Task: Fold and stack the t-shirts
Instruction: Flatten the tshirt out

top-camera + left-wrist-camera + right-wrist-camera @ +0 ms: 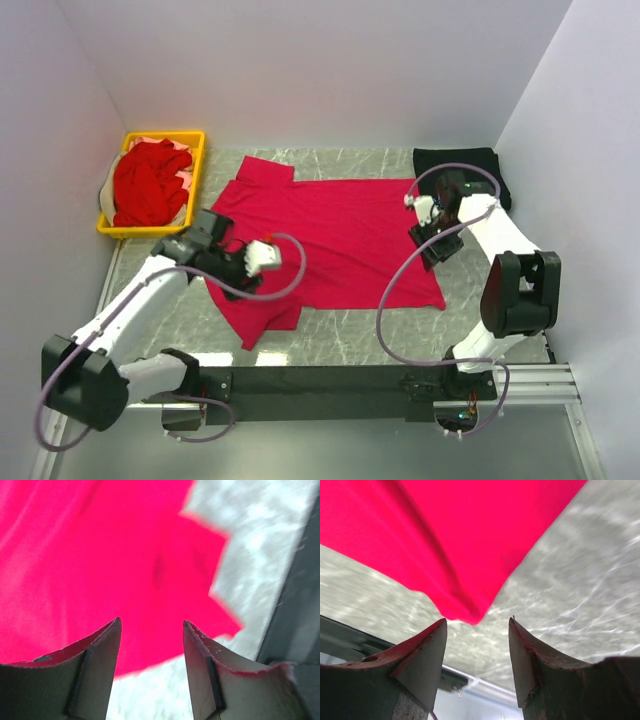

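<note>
While shirt (340,235) lies flat, hem rightward, left gripper (151,625) gapes empty above sleeve, right gripper (477,622) likewise beside hem corner.

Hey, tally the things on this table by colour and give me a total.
Red: 2, the spread shirt and the heap in the basket; its shirts can't be counted.
Black: 1, the folded shirt.
Yellow: 1, the basket.
Total: 4.
</note>
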Tool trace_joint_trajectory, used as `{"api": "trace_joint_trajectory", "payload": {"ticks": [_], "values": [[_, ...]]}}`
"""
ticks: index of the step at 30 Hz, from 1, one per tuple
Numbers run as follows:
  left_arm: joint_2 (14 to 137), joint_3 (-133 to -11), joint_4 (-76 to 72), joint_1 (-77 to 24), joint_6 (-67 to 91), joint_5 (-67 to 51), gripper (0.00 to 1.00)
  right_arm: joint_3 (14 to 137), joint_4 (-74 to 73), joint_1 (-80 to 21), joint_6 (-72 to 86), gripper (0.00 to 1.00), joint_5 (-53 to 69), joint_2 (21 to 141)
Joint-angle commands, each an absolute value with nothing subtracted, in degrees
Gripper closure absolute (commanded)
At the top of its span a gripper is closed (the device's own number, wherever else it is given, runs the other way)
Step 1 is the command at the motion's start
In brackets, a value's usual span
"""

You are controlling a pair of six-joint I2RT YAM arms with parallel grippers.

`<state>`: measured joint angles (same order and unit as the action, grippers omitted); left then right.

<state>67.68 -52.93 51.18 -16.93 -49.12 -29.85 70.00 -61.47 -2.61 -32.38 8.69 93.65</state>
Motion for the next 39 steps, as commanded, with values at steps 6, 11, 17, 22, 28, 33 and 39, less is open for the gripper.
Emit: {"api": "trace_joint_trajectory", "payload": {"ticks": [6,11,17,22,28,33,39], "values": [[69.60,-45.80,35.52,-39.97,-29.03,-20.68,0.43,77.25,-64.34,-0.35,-25.75,0.46,19.95,95.88],[76.19,-45.62,29.98,-51.32,-23.65,-12.93,0.45,77.17,-64.25,1.84,-25.49,0.49,19.34,97.82],[82.43,-44.91,25.84,-56.16,-20.57,-7.12,0.46,76.82,-64.95,3.43,-26.37,0.49,18.72,97.91],[86.83,-45.35,24.96,-57.04,-20.30,-5.27,0.49,76.64,-65.48,3.78,-26.81,0.49,19.07,97.65],[88.16,-48.68,31.19,-60.38,-22.32,-15.36,0.82,77.08,-65.57,4.22,-27.16,0.50,18.37,97.82],[86.48,-55.01,39.36,-61.43,-22.77,-27.32,0.99,77.69,-65.57,4.31,-27.51,0.50,17.93,98.35],[90.44,-58.80,44.47,-58.73,-23.47,-40.22,0.97,78.13,-66.18,4.31,-27.95,0.50,18.54,99.49]]}}
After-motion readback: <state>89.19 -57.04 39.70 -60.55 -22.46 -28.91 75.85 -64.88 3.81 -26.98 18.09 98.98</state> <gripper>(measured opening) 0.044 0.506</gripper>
